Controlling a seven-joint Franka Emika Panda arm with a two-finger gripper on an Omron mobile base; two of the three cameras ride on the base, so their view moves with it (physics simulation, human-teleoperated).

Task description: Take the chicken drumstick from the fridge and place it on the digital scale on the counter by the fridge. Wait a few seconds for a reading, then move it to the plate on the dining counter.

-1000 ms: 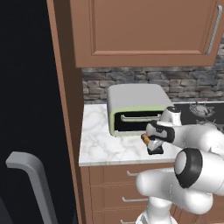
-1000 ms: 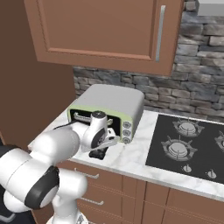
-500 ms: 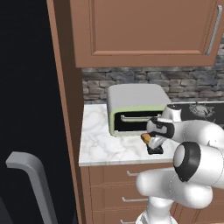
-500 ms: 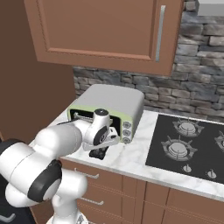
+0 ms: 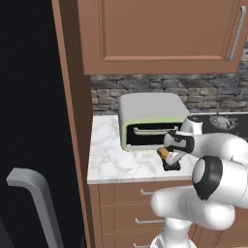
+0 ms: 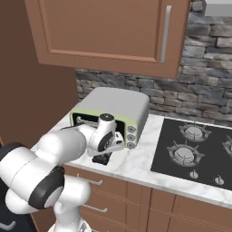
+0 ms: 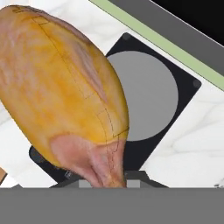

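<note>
While the white arm is reaching over the short white grey-veined marble surface (image 5: 116, 160), its two-finger claw (image 5: 167, 154) is gripping the golden-brown chicken drumstick with the paler end (image 7: 65, 92), the meat being pinched near its narrow end. In the hand view the drumstick is hanging above the flat black digital scale with a round grey weighing disc (image 7: 151, 94), partly covering the disc; whether the meat is touching it cannot be told. The scale (image 5: 171, 166) is lying on the surface just in front of the grey-topped, green-trimmed toaster oven (image 5: 150, 121). In the right base view the claw (image 6: 110, 152) is hovering close over the scale (image 6: 102, 159).

Judgement: the step in hand is the placing on the scale, not yet completed. The next move is calling for a short descent centred on the grey disc, then a parting of the claw so the meat is resting there alone, clear of the oven front. The wait for a reading and the carry to the plate are remaining.
</note>
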